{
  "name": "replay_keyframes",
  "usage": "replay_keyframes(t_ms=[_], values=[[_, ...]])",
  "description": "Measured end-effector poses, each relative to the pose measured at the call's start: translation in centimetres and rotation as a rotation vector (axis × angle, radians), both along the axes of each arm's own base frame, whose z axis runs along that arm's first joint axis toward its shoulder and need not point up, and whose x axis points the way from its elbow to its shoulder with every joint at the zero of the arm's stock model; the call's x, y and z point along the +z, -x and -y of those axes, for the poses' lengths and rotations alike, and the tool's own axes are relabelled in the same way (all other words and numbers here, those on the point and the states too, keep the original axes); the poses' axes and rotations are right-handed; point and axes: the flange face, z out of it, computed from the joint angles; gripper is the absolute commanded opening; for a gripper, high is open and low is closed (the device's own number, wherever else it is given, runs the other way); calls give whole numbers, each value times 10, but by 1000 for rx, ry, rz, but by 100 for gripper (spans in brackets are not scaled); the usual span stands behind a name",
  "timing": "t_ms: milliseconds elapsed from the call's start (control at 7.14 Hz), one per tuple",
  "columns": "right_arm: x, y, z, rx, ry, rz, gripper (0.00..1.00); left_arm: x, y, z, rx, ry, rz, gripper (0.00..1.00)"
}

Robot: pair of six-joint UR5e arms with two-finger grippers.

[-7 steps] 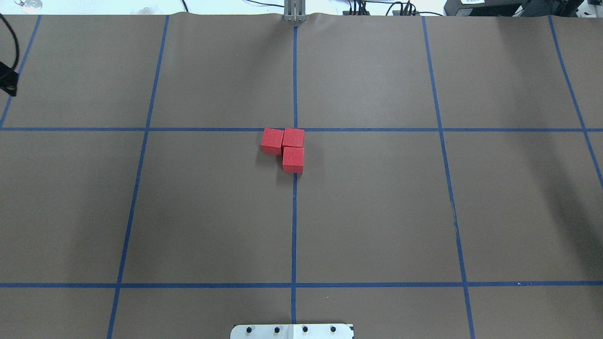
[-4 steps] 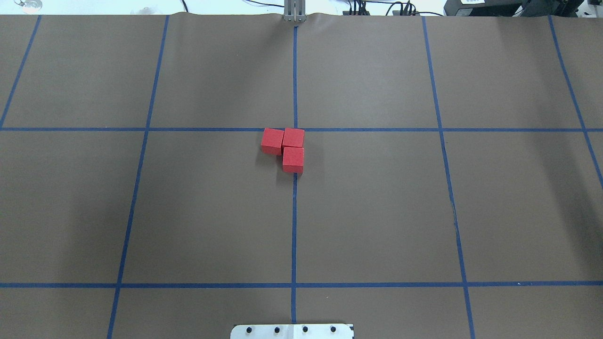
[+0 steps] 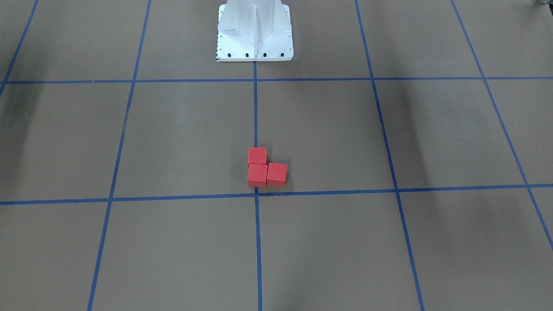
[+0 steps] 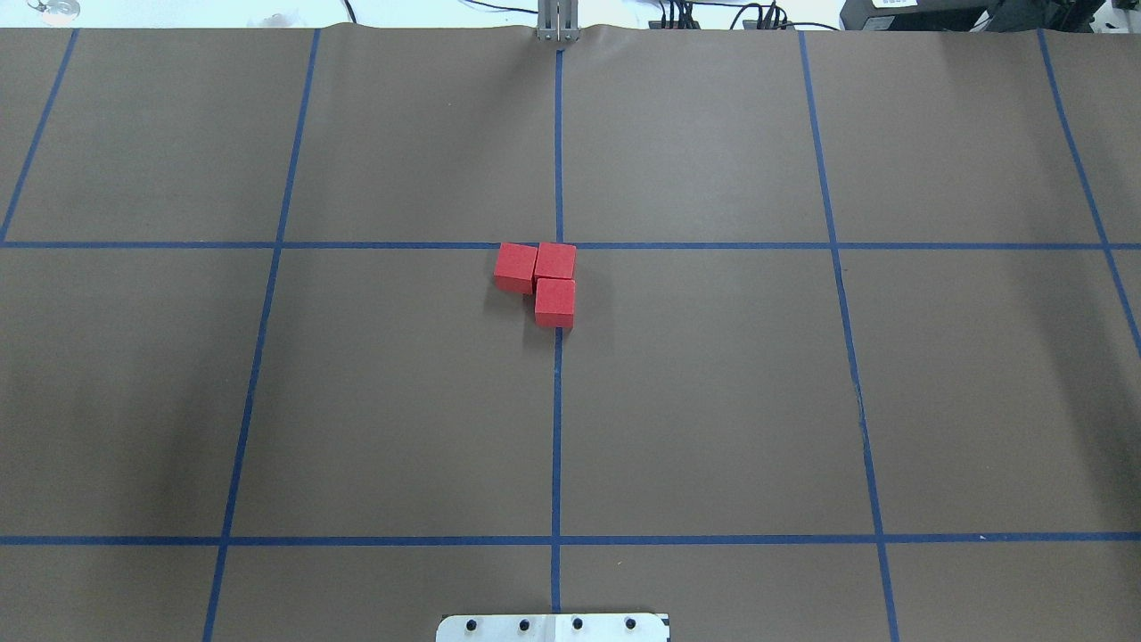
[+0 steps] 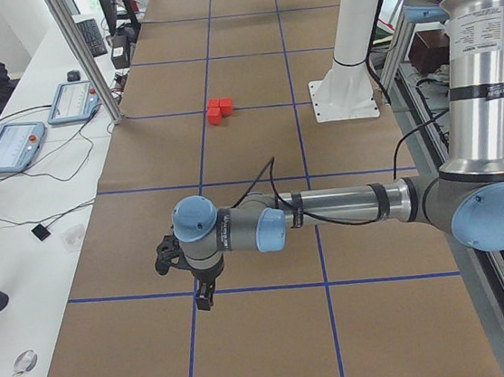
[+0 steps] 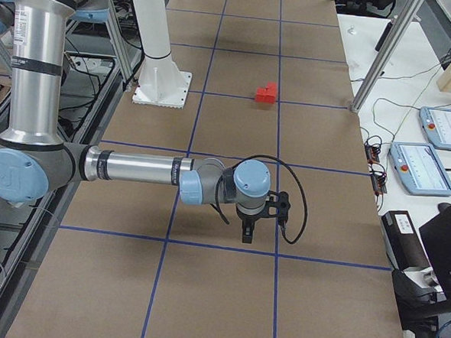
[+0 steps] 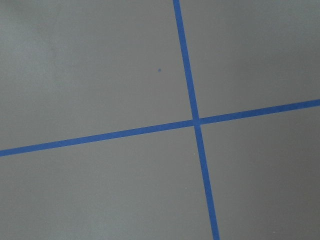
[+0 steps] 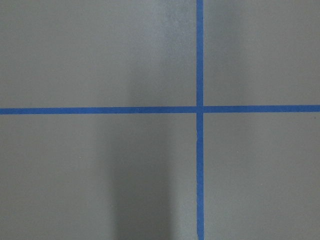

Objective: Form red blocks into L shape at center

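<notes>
While the three matte, plain-faced red blocks (image 4: 555,261) sit touching in an L on the brown paper (image 4: 713,401), the L's corner just robot-side of the center crossing (image 3: 257,194), nothing about them has shifted since a second ago. Well apart from them, the left gripper (image 5: 202,294) and right gripper (image 6: 247,233) hang over outer crossings (image 7: 195,120); their finger spread cannot be told. A dark part at the overhead view's left edge back then is gone.

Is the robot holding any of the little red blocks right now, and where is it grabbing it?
No. All three small matte red cubes sit on the brown table, far from the left gripper and the right gripper.
</notes>
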Motion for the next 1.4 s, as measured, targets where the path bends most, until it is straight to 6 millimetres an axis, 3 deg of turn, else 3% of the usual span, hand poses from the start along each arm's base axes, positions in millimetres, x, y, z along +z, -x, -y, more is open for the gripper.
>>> replay_keyframes(t_ms=[560,840,1401], values=[[3,-1,-6,11,26,0,99,-17,-12,1,-97,65,-19,100],[-14,-5,-12,33,42,-8,99,-22,-24,3,-124,102,-24,100],[-43,-6,-12,44,45,-39,99,-20,-26,-1,-126,112,-27,100]])
